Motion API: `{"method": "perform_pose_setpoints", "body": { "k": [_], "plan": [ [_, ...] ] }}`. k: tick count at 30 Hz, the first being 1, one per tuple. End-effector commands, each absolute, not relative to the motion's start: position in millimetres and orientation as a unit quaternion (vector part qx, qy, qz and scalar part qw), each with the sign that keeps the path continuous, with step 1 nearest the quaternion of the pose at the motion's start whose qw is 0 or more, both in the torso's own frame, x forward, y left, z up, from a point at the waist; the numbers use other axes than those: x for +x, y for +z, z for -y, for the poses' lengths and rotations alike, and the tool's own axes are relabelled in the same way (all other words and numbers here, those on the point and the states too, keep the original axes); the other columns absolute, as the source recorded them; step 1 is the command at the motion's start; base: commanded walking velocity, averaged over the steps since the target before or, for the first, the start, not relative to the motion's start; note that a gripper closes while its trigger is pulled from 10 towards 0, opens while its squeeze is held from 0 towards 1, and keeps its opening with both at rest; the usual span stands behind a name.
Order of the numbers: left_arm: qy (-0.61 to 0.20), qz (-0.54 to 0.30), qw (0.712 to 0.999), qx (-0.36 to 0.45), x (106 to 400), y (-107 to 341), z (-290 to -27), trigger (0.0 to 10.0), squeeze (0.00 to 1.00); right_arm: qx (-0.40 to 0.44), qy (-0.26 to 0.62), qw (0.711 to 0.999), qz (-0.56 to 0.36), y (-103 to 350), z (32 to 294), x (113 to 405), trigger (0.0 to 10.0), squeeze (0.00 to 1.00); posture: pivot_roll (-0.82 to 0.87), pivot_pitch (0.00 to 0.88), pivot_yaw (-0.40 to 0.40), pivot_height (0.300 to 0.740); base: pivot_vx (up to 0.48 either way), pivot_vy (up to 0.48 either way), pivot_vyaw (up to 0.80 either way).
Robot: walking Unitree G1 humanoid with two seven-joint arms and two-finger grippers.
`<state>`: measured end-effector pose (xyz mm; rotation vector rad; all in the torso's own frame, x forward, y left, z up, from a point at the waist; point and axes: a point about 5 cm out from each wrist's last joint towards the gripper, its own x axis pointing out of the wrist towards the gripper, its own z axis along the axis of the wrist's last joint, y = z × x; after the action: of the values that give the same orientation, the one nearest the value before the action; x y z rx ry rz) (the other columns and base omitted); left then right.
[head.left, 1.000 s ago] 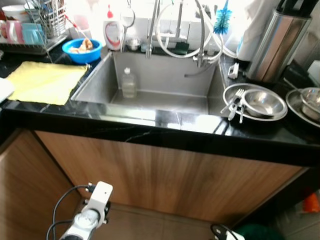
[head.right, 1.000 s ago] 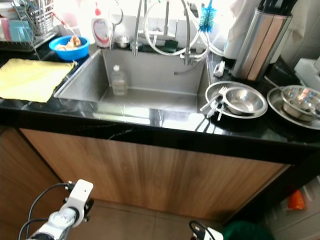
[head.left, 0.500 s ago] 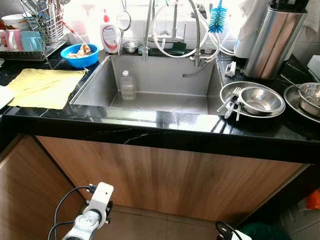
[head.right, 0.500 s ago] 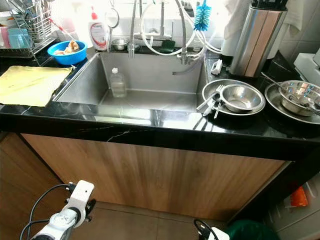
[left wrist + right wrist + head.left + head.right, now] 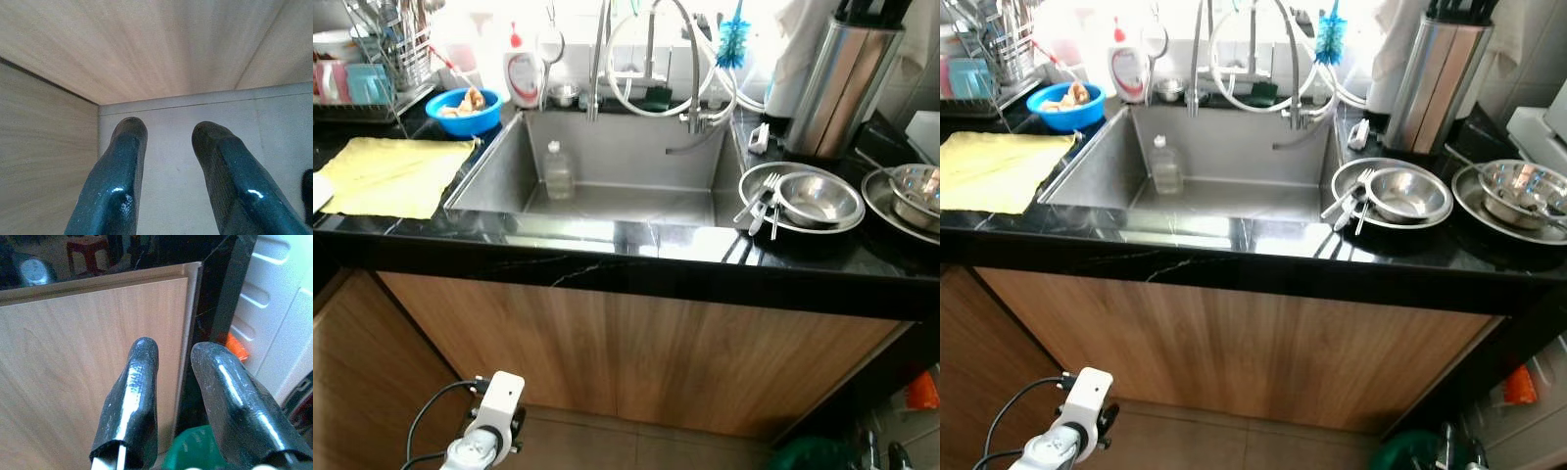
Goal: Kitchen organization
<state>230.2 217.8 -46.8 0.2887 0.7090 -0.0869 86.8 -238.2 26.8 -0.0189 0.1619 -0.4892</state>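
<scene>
Both arms hang low by the wooden cabinet front (image 5: pixel 636 352), left gripper (image 5: pixel 168 134) and right gripper (image 5: pixel 171 352) parted and empty, since the steel bowl (image 5: pixel 818 199) and forks (image 5: pixel 762 204) wait by the sink (image 5: pixel 607 176).

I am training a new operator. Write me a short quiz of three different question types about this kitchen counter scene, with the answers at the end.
1. True or false: the clear bottle stands inside the sink.
2. Multiple choice: the fork lies
A. on the yellow cloth
B. on the steel plate, beside the steel bowl
C. in the blue bowl
3. Fill in: the left gripper hangs low before the wooden ____ under the counter.

Key:
1. true
2. B
3. cabinet front
</scene>
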Motion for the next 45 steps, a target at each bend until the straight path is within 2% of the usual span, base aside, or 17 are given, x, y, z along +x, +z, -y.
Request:
{"method": "perform_pose_setpoints", "body": {
  "k": [1, 4, 6, 9, 10, 13, 15, 17, 18, 19, 23, 30, 33, 35, 38, 39, 45],
  "plan": [
    [-0.031, -0.329, 0.934, 0.136, 233, -42, -223, 10.0, 0.0, -0.01, -0.245, 0.966, -0.078, 38, 238, 85, 10.0, 0.0, -0.04, 0.0, 0.027, 0.74, 0.0, 0.0, 0.0],
    [-0.013, -0.285, 0.95, 0.124, 243, -29, -232, 10.0, 0.0, -0.017, -0.247, 0.964, -0.093, 52, 239, 80, 10.0, 0.0, -0.03, 0.0, 0.025, 0.74, 0.0, 0.0, 0.0],
    [0.007, -0.222, 0.968, 0.121, 256, -7, -245, 10.0, 0.0, -0.032, -0.258, 0.963, -0.077, 63, 247, 84, 10.0, 0.0, -0.03, 0.0, 0.021, 0.74, 0.0, 0.0, 0.0],
    [0.021, -0.178, 0.976, 0.122, 264, 9, -255, 10.0, 0.0, -0.042, -0.259, 0.963, -0.062, 73, 253, 89, 10.0, 0.0, -0.02, 0.0, 0.017, 0.74, 0.0, 0.0, 0.0],
    [0.025, -0.138, 0.982, 0.126, 271, 26, -261, 10.0, 0.0, -0.054, -0.257, 0.964, -0.046, 82, 258, 95, 10.0, 0.0, -0.01, 0.0, 0.012, 0.74, 0.0, 0.0, 0.0],
    [0.027, -0.098, 0.987, 0.128, 276, 43, -264, 10.0, 0.0, -0.063, -0.255, 0.964, -0.033, 90, 262, 101, 10.0, 0.0, 0.0, 0.0, 0.007, 0.74, 0.0, 0.0, 0.0],
    [0.035, -0.025, 0.991, 0.127, 284, 75, -262, 10.0, 0.0, -0.08, -0.242, 0.967, -0.015, 104, 263, 114, 10.0, 0.0, 0.02, 0.0, -0.007, 0.74, 0.0, 0.0, 0.0],
    [0.038, -0.01, 0.992, 0.124, 286, 82, -261, 10.0, 0.0, -0.083, -0.239, 0.967, -0.013, 108, 263, 117, 10.0, 0.0, 0.02, 0.0, -0.01, 0.74, 0.0, 0.0, 0.0],
    [0.038, 0.033, 0.992, 0.117, 289, 103, -254, 10.0, 0.0, -0.085, -0.228, 0.97, -0.003, 116, 259, 125, 10.0, 0.0, 0.02, 0.0, -0.019, 0.74, 0.0, 0.0, 0.0],
    [0.038, 0.033, 0.992, 0.117, 289, 103, -254, 10.0, 0.0, -0.085, -0.228, 0.97, -0.003, 116, 259, 125, 10.0, 0.0, 0.02, 0.0, -0.019, 0.74, 0.0, 0.0, 0.0],
    [0.019, 0.123, 0.983, 0.136, 293, 151, -232, 10.0, 0.0, -0.08, -0.204, 0.975, 0.02, 132, 253, 142, 10.0, 0.0, 0.04, 0.0, -0.038, 0.74, 0.0, 0.0, 0.0],
    [0.025, 0.198, 0.971, 0.133, 282, 211, -215, 10.0, 0.0, -0.064, -0.179, 0.981, 0.038, 144, 248, 161, 10.0, 0.0, 0.07, 0.0, -0.061, 0.74, 0.0, 0.0, 0.0],
    [0.007, 0.205, 0.972, 0.117, 284, 220, -204, 10.0, 0.0, -0.053, -0.173, 0.983, 0.042, 145, 248, 167, 10.0, 0.0, 0.08, 0.0, -0.061, 0.74, 0.0, 0.0, 0.0],
    [-0.086, 0.233, 0.961, 0.121, 293, 238, -162, 10.0, 0.0, -0.048, -0.136, 0.988, 0.046, 146, 240, 188, 10.0, 0.0, 0.08, 0.0, -0.052, 0.74, 0.0, 0.0, 0.0],
    [-0.107, 0.237, 0.958, 0.119, 295, 241, -153, 10.0, 0.0, -0.045, -0.126, 0.99, 0.054, 148, 237, 195, 10.0, 0.0, 0.08, 0.0, -0.045, 0.74, 0.0, 0.0, 0.0],
    [-0.127, 0.232, 0.959, 0.1, 299, 242, -142, 10.0, 0.0, -0.038, -0.111, 0.991, 0.064, 151, 232, 205, 10.0, 0.0, 0.07, 0.0, -0.035, 0.74, 0.0, 0.0, 0.0],
    [-0.185, 0.191, 0.962, 0.057, 317, 230, -123, 10.0, 0.0, -0.011, -0.062, 0.995, 0.081, 154, 209, 229, 10.0, 0.0, 0.06, 0.0, 0.002, 0.74, 0.0, 0.0, 0.0]
  ]
}}
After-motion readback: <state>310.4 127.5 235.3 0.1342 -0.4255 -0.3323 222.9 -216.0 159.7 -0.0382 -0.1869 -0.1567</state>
